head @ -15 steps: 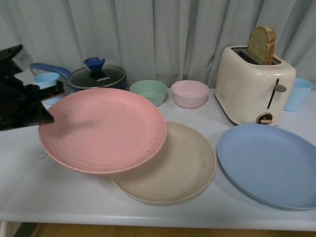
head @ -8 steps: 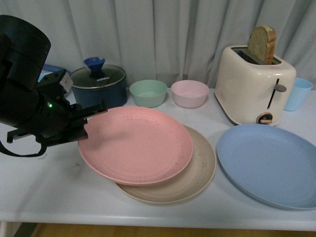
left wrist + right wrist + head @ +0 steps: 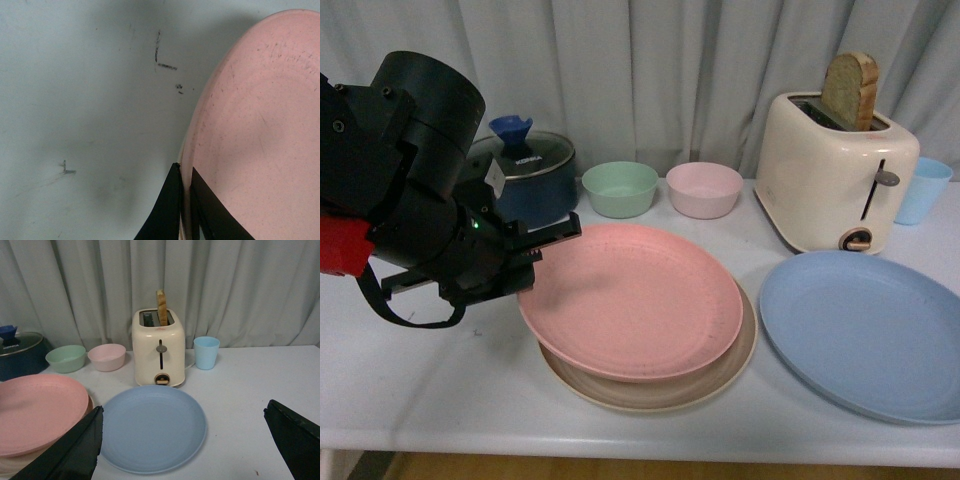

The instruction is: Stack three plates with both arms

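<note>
The left gripper is pinching the pink plate by the rim on the side farthest from the toaster. Its two black fingers are closed tight, one above and one below the edge. That thin edge grip makes sense to me. It lets the arm slide the plate sideways while keeping its bulk clear of the cream plate underneath.

The pink plate is now lying almost squarely over the cream one, which shows only as a crescent on the near side and the toaster side. I can't tell whether the held edge is fully down or a touch lifted.

The light blue plate is sitting alone on the table just in front of the toaster, untouched. The right gripper is holding back from it with jaws wide apart and nothing between them, probably waiting its turn.

Compared with a second ago, the pink plate has travelled a good way toward the toaster. Back then it was raised and tilted, overlapping only the left part of the cream plate. Half a second ago it was partway across. The left arm, barely showing at first, is now reaching well into view. The blue plate, the cream plate and the toaster haven't budged.
</note>
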You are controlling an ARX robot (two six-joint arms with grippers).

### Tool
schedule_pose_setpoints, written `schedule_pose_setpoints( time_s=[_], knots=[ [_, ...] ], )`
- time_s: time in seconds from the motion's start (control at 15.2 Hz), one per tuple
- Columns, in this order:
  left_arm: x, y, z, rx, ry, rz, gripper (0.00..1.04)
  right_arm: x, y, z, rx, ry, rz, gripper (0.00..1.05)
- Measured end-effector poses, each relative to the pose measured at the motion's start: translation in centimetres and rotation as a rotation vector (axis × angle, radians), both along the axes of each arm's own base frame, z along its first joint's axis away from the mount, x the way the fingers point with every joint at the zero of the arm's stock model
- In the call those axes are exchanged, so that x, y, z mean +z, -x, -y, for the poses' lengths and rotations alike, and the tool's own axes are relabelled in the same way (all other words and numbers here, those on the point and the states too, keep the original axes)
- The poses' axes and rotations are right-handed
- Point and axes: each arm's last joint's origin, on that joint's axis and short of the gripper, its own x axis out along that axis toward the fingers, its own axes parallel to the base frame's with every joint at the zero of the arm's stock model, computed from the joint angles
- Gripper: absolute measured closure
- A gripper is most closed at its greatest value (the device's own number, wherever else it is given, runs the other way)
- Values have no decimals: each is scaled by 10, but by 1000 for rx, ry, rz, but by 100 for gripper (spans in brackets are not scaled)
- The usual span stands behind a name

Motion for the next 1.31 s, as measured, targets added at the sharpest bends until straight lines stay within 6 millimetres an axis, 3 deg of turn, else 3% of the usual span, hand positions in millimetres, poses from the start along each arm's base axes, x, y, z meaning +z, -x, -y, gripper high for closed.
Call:
schedule_pose_setpoints(
  time_s=[0.26,0.46,0.59,0.66,0.79,0.92,1.05,1.11,1.31],
  knots=[
    [1,13,-2,16,33,14,60,0,0,0,0,0,0,6],
    [35,39,-8,21,74,179,26,0,0,0,0,0,0,6],
    [66,79,-20,45,-20,453,5,0,0,0,0,0,0,6],
    [74,90,-29,77,-148,759,21,0,0,0,1,0,1,6],
    [51,125,-46,29,-272,834,44,0,0,0,0,0,-2,6],
    [61,148,-59,42,-301,945,70,0,0,0,0,0,1,6],
    [51,174,-67,12,-311,895,98,0,0,0,0,0,0,6],
    [54,182,-71,20,-313,913,103,0,0,0,0,0,0,6],
    [53,206,-80,4,-306,904,103,0,0,0,0,0,0,6]
  ],
)
